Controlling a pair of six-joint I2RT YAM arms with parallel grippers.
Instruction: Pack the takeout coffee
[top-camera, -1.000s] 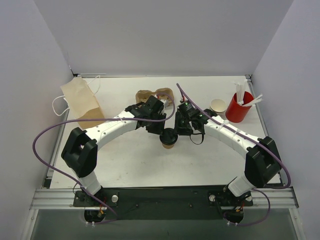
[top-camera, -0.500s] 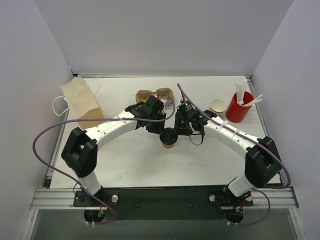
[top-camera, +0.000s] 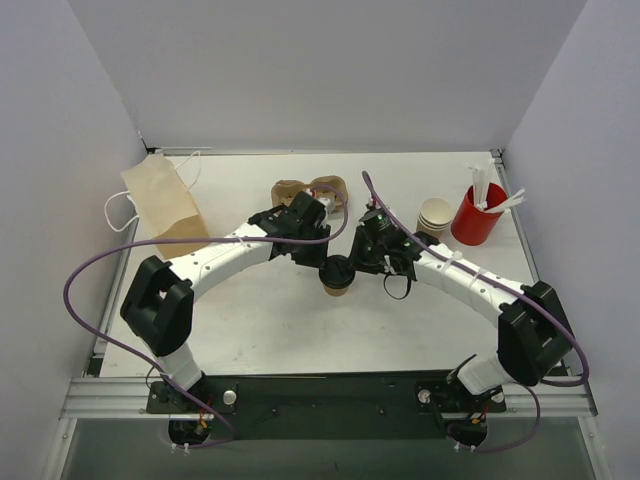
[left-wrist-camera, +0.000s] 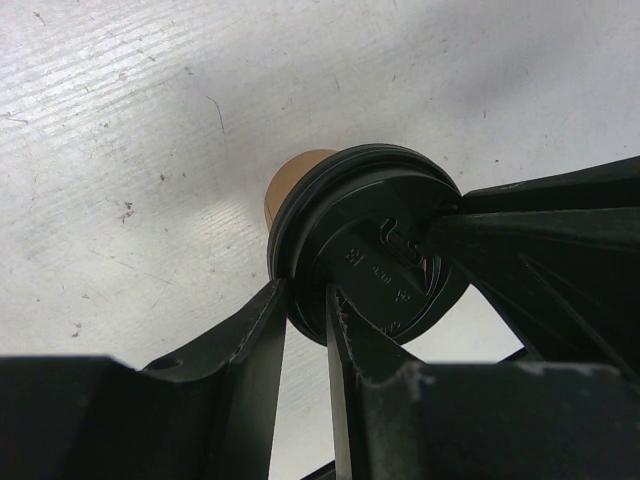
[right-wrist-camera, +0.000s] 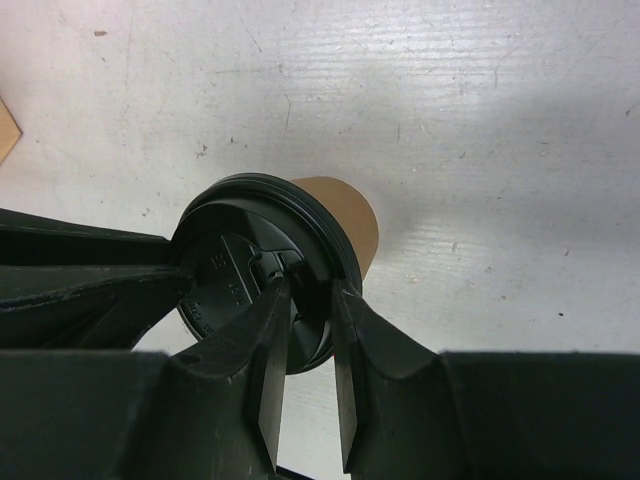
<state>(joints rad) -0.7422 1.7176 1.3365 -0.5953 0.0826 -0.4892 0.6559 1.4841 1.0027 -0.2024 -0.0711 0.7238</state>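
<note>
Your left arm (top-camera: 215, 258) and right arm (top-camera: 470, 282) wear white shells between bulky black joints. A purple cable (top-camera: 66, 290) loops along each. The left tool (left-wrist-camera: 305, 320) and right tool (right-wrist-camera: 305, 310) are matte black, fingers (left-wrist-camera: 250, 360) tapered.

You looked down on the whole table (top-camera: 300, 330) from high up. Your two wrist cameras sat close, both facing the same cup (left-wrist-camera: 290, 185).

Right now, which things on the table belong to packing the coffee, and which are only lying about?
Job: tan paper cup, black lid; probably the paper bag and brown cup carrier.
Lying about: stack of pale cups, red cup with white sticks.
</note>
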